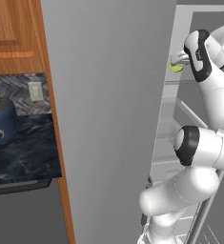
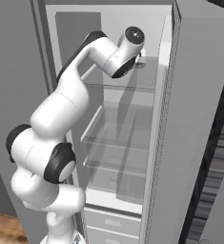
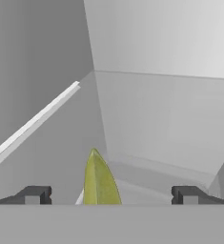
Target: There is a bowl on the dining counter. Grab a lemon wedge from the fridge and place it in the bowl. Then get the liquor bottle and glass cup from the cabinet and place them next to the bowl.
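Progress: early in the first step. Fridge (image 2: pixel 199 119) stands with its door swung open, and the arm reaches in at an upper glass shelf (image 2: pixel 127 86). Lemon wedge (image 3: pixel 100 181) is not yet gripped; it lies on that shelf between the gripper's (image 3: pixel 111 195) two dark fingertips (image 3: pixel 35 195), which stand spread wide, well apart on either side of it with nothing clamped. From the left base view the wedge (image 1: pixel 175 67) shows as a yellow-green spot just below the hand.

Left to do, as I judge it: close on the wedge, carry it to the bowl on the dining counter, then fetch the liquor bottle and the glass cup from the cabinet. None of these is done as far as the pictures show.

Orientation: in the hand view the wedge's long axis runs away from the camera, along the gripper's line of sight, its pointed tip aimed towards the fridge's back wall. Closing the jaws would squeeze it across its narrow width.
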Controlling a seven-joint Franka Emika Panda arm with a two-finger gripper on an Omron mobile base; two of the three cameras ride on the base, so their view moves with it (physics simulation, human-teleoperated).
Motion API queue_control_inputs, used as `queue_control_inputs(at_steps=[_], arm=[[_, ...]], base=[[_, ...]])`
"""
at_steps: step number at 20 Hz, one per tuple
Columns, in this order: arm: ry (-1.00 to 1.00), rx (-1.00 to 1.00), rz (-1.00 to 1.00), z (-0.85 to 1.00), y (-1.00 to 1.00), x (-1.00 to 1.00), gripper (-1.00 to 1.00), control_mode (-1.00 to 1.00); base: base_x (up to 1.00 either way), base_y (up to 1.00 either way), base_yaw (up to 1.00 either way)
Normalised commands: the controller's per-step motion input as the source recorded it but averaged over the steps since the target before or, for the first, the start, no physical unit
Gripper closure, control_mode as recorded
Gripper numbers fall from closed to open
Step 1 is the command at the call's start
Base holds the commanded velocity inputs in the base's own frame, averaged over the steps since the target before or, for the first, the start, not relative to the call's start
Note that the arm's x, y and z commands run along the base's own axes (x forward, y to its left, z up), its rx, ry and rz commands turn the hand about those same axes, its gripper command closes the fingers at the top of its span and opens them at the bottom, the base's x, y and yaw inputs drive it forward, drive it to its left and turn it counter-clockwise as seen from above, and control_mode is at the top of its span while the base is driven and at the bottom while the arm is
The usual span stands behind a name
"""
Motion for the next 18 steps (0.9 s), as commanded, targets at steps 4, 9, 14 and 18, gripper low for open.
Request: queue_control_inputs(at_steps=[4,9,14,18], arm=[[0.0,0.0,0.0,-0.14,0.18,0.0,-1.0,-1.0],[0.0,0.0,0.0,-0.17,0.16,0.0,-1.0,-1.0],[0.0,0.0,0.0,-0.17,0.01,0.0,-1.0,-1.0],[0.0,0.0,0.0,-0.15,0.0,0.01,-1.0,-1.0]], base=[[0.0,0.0,0.0],[0.0,0.0,0.0],[0.0,0.0,0.0],[0.0,0.0,0.0]])
